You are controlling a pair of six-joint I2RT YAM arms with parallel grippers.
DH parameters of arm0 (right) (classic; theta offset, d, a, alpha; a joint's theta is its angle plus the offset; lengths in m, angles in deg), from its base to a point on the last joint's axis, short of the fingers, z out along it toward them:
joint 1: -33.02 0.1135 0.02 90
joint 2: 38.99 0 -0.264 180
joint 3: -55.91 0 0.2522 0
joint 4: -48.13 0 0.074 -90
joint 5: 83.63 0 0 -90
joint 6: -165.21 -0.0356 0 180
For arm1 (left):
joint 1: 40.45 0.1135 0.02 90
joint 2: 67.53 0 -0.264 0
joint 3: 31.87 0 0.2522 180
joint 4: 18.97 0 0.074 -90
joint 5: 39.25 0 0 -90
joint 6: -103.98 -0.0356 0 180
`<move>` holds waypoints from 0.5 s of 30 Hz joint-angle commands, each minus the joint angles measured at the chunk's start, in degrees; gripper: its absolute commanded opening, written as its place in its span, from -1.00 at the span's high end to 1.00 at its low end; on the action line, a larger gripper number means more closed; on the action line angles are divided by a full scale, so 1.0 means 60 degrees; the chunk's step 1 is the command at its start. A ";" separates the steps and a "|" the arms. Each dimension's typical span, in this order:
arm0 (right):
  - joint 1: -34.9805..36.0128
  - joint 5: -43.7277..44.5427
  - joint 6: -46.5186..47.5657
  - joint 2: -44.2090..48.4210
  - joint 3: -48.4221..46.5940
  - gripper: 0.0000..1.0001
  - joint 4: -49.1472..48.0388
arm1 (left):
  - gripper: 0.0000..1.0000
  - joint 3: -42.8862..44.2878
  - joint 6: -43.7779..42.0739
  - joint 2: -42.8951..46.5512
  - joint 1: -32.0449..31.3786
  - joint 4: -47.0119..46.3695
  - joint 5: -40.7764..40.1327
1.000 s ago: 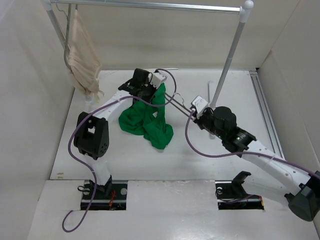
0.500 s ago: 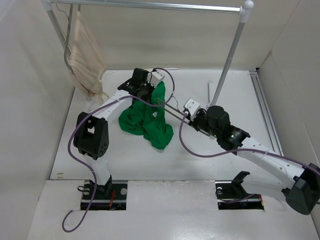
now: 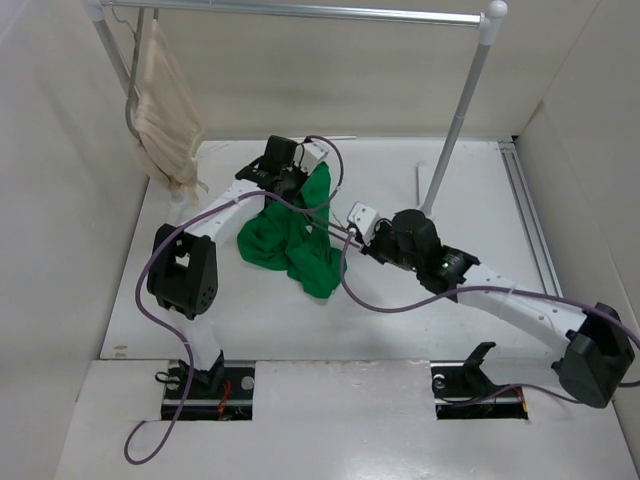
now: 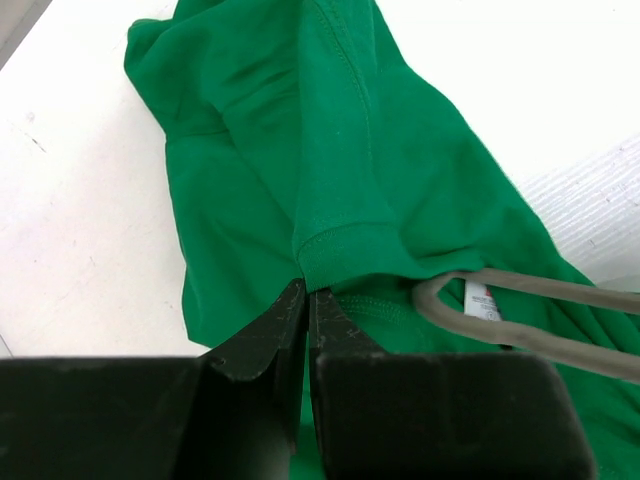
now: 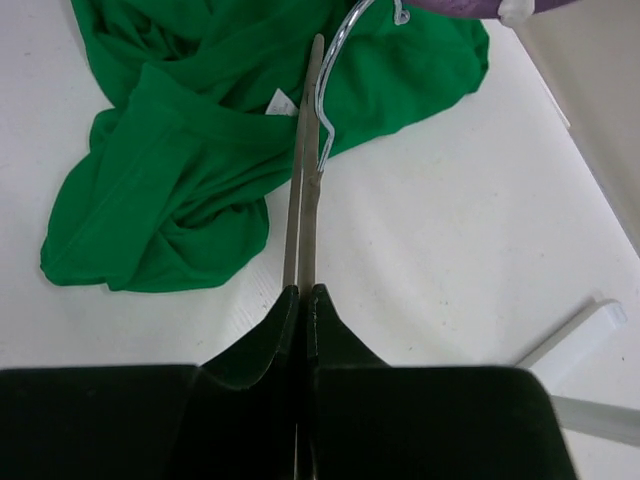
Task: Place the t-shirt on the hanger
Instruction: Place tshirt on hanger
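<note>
The green t-shirt [image 3: 292, 238] lies bunched on the table, with one part lifted. My left gripper [image 3: 308, 182] is shut on that lifted part, pinching a hemmed edge [image 4: 335, 245] by the neck opening; in the left wrist view the gripper [image 4: 307, 292] has its jaws closed on cloth. My right gripper [image 3: 348, 236] is shut on the thin greyish-brown hanger [image 3: 336, 226] and holds it level, pointing at the shirt. In the right wrist view the gripper [image 5: 307, 290] grips the hanger [image 5: 303, 190], whose metal hook [image 5: 335, 60] lies over the t-shirt [image 5: 170, 190]. The hanger's rounded end [image 4: 440, 305] sits inside the neck, beside the white label.
A clothes rack with a metal rail [image 3: 300, 10] and a slanted post [image 3: 455, 130] stands at the back. A beige garment [image 3: 165, 115] hangs on a grey hanger at its left end. White walls close in the table on both sides.
My right arm has moved left towards the shirt with the hanger, pushing the hanger's end further into the cloth. My left gripper has stayed about where it was, holding the shirt.
</note>
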 commanded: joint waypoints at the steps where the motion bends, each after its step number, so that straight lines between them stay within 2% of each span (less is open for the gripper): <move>1: 0.0176 -0.0569 0.0455 -0.0418 -0.1044 1.00 -0.1069 | 1.00 0.0366 0.0179 0.0339 -0.0005 0.0089 -0.0065; 5: 0.0176 -0.0659 0.0456 -0.0450 -0.1134 1.00 -0.1069 | 1.00 0.0453 0.0179 0.0236 -0.0005 0.0395 -0.0065; 9: 0.0176 0.0422 0.0105 -0.0361 -0.0929 1.00 -0.1157 | 1.00 0.0556 0.0397 0.0236 -0.0005 0.0601 0.0431; 15: 0.0279 0.1026 -0.0376 -0.0918 -0.0958 1.00 -0.2577 | 1.00 0.1156 0.0925 0.0148 -0.0005 0.1083 0.1121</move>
